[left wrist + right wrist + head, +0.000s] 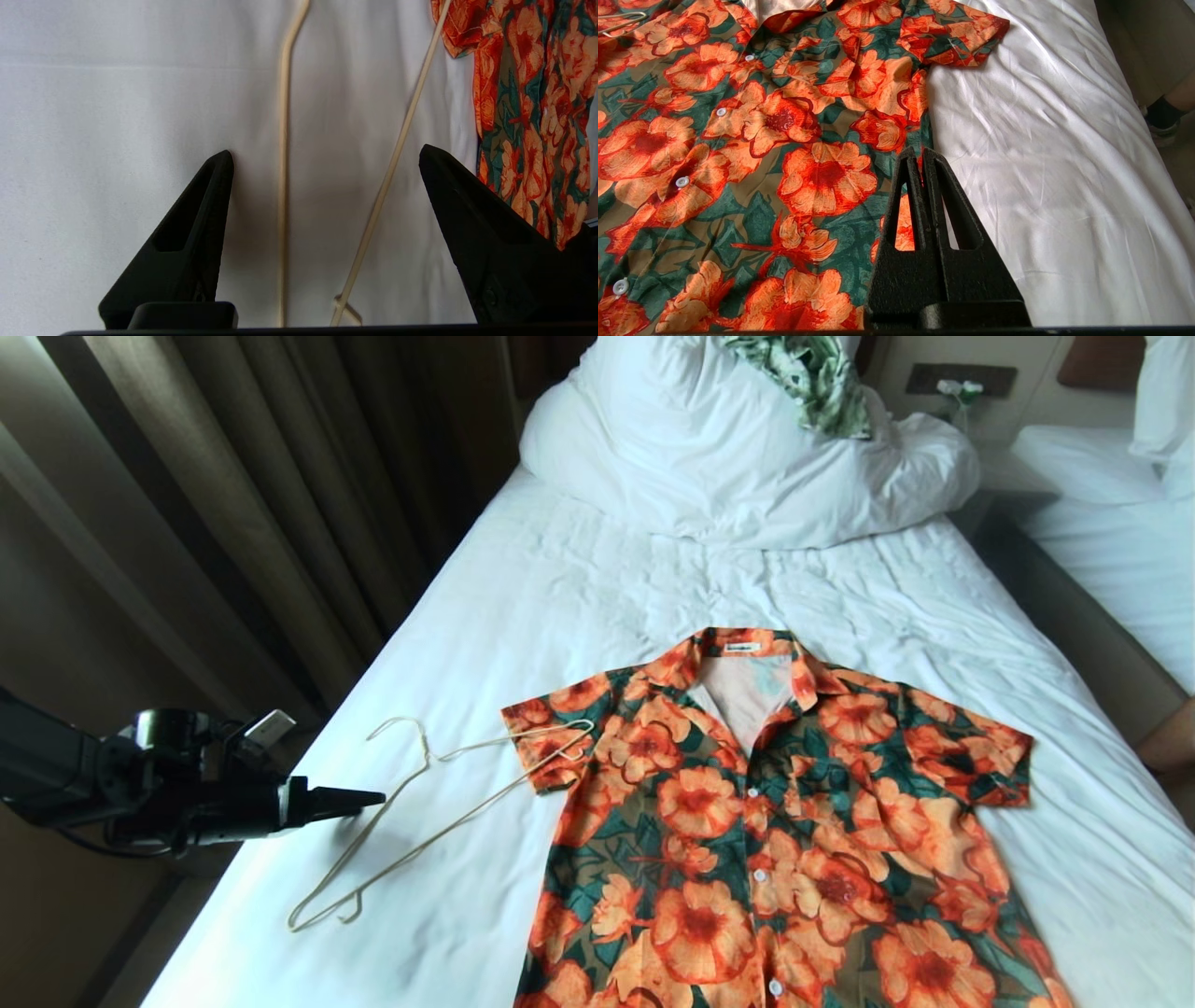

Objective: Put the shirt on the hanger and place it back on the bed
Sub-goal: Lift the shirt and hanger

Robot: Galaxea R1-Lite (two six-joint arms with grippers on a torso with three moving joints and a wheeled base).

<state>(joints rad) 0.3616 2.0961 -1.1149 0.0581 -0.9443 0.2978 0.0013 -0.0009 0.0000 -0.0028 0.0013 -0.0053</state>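
a: where's the left gripper [322,177] now?

b: at the bed's left edge, jaws spread wide and holding nothing. in its wrist view two wires of the hanger [439,803] run between the fingers, pointing away from the wrist.

a: so the hanger lies right in front of it?

b: yes, just past the fingertips, flat on the bed [579,579]. its long axis runs diagonally, from the near left end up to the far end, which rests on the sleeve of the shirt [775,821]. the hook curls off toward the pillow side.

a: and the shirt?

b: spread flat, buttoned, collar toward the pillow, to the right of the hanger.

a: right gripper [923,154]?

b: pressed closed, empty, hovering over the shirt's right side. the left arm is clearly nearer the hanger, so i'd guess it takes it.
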